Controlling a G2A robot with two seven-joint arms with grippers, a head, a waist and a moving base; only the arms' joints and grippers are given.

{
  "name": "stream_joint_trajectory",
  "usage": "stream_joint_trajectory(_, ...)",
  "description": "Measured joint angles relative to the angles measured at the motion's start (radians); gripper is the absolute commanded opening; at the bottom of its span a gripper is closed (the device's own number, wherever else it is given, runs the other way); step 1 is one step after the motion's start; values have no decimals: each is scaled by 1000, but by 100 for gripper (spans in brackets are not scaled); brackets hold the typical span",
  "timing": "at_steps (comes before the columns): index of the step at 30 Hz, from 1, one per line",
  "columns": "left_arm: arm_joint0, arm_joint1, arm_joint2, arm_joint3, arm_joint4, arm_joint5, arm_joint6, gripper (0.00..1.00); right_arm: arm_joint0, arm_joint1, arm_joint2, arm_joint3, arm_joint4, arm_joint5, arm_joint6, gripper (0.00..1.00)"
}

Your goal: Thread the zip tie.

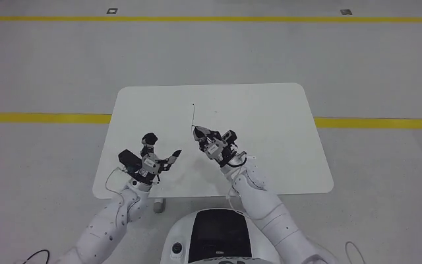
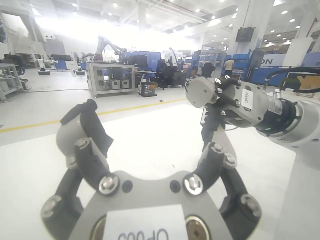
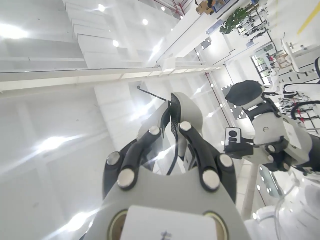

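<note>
Top view: one table point(image 1: 264, 122), two pincers and one zip tie point(image 1: 192, 114). The right pincer point(image 1: 198, 134) grips the tie partway along, and the strip points away above the table. The left pincer point(image 1: 163, 146) gapes wide, near the right one.

Left wrist view: the wide gap between its fingers shows up close, with the table below.

Right wrist view: clamped fingertips, with the tie's small head at its free end.

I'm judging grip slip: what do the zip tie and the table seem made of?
The zip tie looks like thin dark plastic: a slim, nearly straight strip standing out from the shut right gripper. The table has a smooth white top, perhaps laminate or painted board; its core cannot be told.
</note>
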Motion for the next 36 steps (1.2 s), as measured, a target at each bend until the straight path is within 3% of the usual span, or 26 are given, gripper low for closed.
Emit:
stream_joint_trajectory(1, 0, -2, 4, -2, 12, 8, 3, 100, -4, 0, -4, -10, -2, 0, -1, 0)
stream_joint_trajectory(5, -6, -14, 22, 14, 27, 13, 118, 100, -17, 1, -15, -36, -25, -31, 16, 0)
stream_joint_trajectory(9, -26, -24, 37, 31, 38, 14, 175, 100, -18, 4, -18, -45, -46, -63, 48, 0)
stream_joint_trajectory(11, -33, -29, 46, 35, 36, 4, 186, 100, -21, 6, -20, -53, -62, -74, 54, 0)
stream_joint_trajectory(14, -36, -33, 55, 33, 16, -55, 175, 100, -21, 9, -22, -63, -85, -76, 59, 0)
stream_joint_trajectory(22, -34, -34, 54, 26, 9, -35, 171, 100, -20, 9, -22, -65, -88, -73, 57, 0)
stream_joint_trajectory(27, -30, -41, 57, 13, 46, -8, 257, 100, -42, 9, -25, -82, -41, -51, 57, 0)
stream_joint_trajectory(30, -34, -45, 63, 14, 65, -12, 308, 100, -49, 9, -27, -77, -19, -59, 71, 0)
stream_joint_trajectory(36, -36, -46, 67, 16, 73, -19, 318, 100, -55, 8, -28, -72, 1, -94, 80, 0)
